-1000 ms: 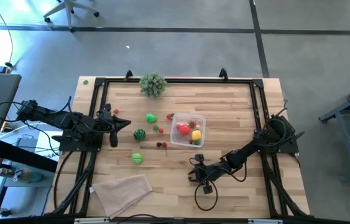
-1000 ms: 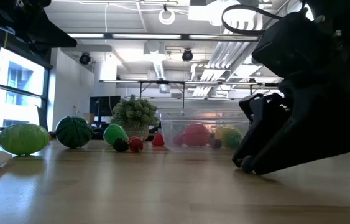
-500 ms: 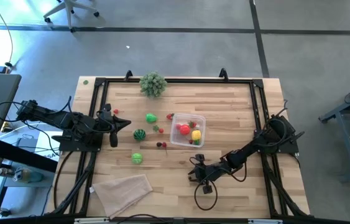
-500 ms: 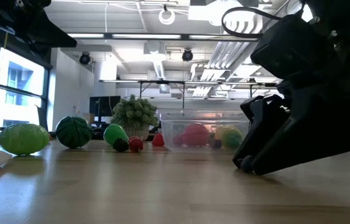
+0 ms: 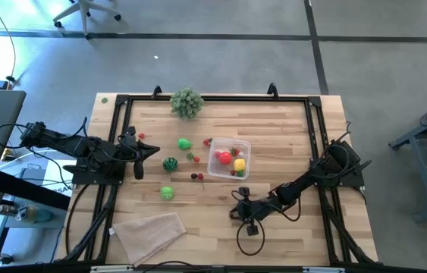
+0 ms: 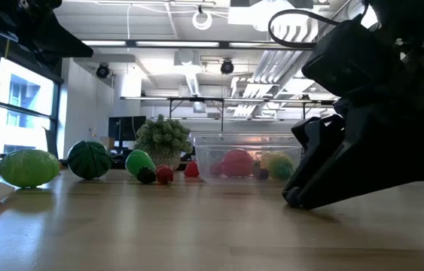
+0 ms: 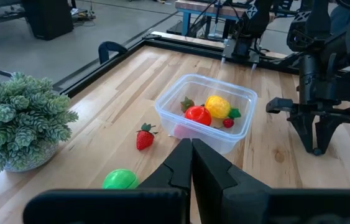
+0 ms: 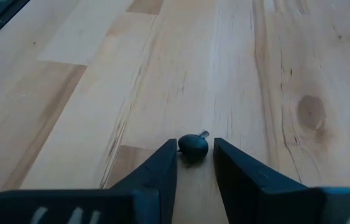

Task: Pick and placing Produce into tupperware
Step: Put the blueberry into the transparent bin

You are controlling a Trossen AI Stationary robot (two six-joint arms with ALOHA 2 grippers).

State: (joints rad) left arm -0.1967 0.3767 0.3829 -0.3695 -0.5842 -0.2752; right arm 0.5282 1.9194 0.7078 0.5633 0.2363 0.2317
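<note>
Right gripper (image 8: pixel 194 155) low on table, fingers straddling small dark berry (image 8: pixel 193 146); contact unclear. Berry hidden from above. Left gripper (image 7: pixel 191 163) pressed together, parked at left edge. Tupperware (image 5: pixel 229 160) mid-table, partly filled.

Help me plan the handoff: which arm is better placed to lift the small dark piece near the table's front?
Right: right gripper already straddles the dark piece; left gripper waits at the table's left edge.

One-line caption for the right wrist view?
Right pincer low over the wooden table, its fingers flanking a small dark berry.
</note>
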